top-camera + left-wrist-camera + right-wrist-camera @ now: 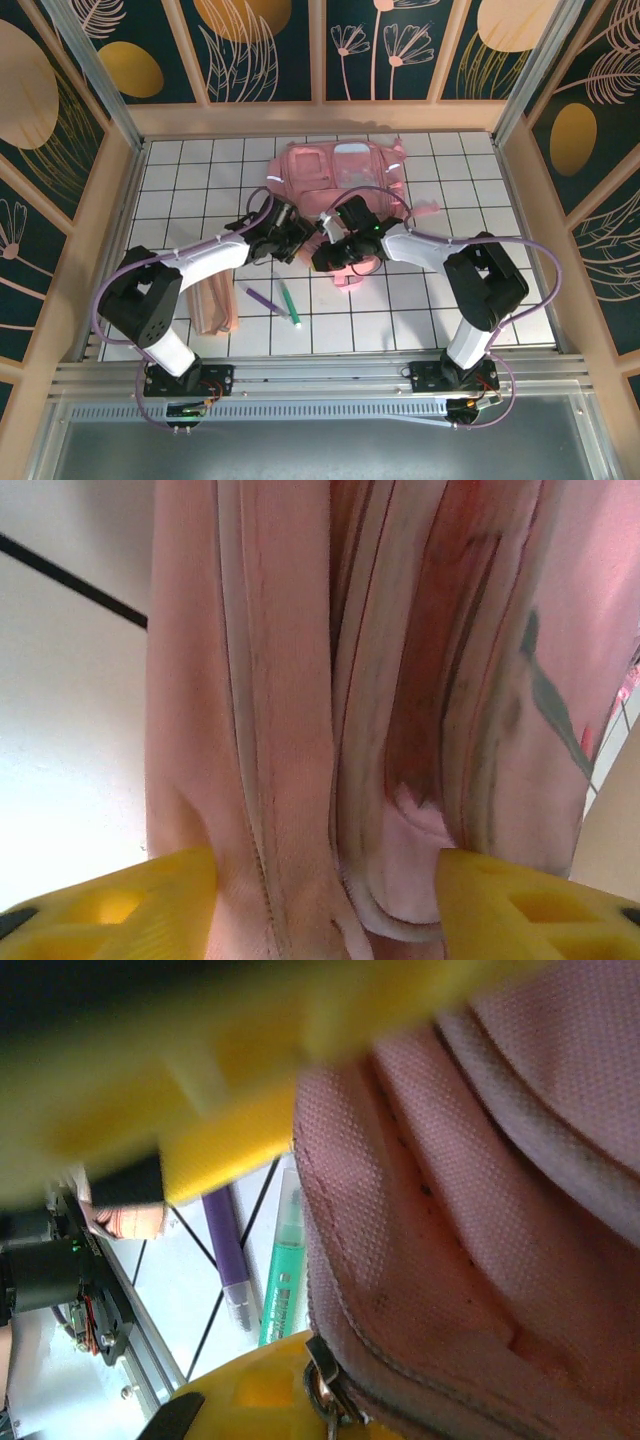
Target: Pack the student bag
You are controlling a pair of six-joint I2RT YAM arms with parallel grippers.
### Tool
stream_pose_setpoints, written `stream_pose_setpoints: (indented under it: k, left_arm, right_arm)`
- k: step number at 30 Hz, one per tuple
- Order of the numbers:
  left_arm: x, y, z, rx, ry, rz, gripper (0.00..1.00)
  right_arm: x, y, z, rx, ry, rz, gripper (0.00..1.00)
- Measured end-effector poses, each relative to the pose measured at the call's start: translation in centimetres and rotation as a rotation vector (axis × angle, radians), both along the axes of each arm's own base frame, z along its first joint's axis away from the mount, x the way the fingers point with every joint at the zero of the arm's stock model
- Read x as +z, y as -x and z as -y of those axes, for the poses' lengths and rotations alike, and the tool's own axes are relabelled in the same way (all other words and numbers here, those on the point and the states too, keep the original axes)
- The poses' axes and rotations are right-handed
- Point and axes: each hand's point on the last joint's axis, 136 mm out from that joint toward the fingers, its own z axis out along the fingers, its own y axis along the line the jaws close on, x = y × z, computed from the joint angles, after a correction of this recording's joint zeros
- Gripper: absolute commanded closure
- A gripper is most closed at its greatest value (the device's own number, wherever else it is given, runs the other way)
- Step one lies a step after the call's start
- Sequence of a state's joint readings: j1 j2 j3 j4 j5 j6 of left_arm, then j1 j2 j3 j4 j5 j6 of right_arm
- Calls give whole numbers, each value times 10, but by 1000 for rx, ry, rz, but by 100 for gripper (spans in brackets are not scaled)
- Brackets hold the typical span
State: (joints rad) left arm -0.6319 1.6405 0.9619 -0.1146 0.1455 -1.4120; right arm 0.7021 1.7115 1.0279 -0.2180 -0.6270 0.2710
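The student bag (335,175) is a large pink backpack lying at the back middle of the tiled table. Both grippers meet at its near edge. My left gripper (298,240) has its yellow fingers (150,905) apart, with folds of the bag's pink fabric (300,730) and a zip line running between them; no pinch shows. My right gripper (335,255) is shut on the bag's fabric rim (420,1260) beside a metal zip pull (325,1385), which rests against its lower finger (250,1390).
A purple pen (262,298) and a green marker (290,305) lie on the tiles in front of the bag; the right wrist view shows the same purple pen (228,1250) and green marker (283,1275). A flat peach-pink pouch (215,305) lies at the near left. Wooden walls ring the table.
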Motion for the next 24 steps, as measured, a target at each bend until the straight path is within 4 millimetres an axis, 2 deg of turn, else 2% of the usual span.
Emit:
stream_pose_setpoints:
  k: [3, 6, 17, 24]
  left_arm:
    - [-8, 2, -4, 37, -2, -14, 82]
    - [-8, 0, -6, 60, -8, -6, 100]
    - [-3, -8, -6, -29, -85, 60, 100]
    - [6, -25, -23, -131, -123, 128, 100]
  right_arm:
    - [0, 0, -2, -1, 1, 9, 100]
    - [-1, -1, -3, -8, 10, 22, 100]
    - [-8, -13, 5, -70, 99, 82, 100]
    - [0, -23, 25, -137, 123, 95, 100]
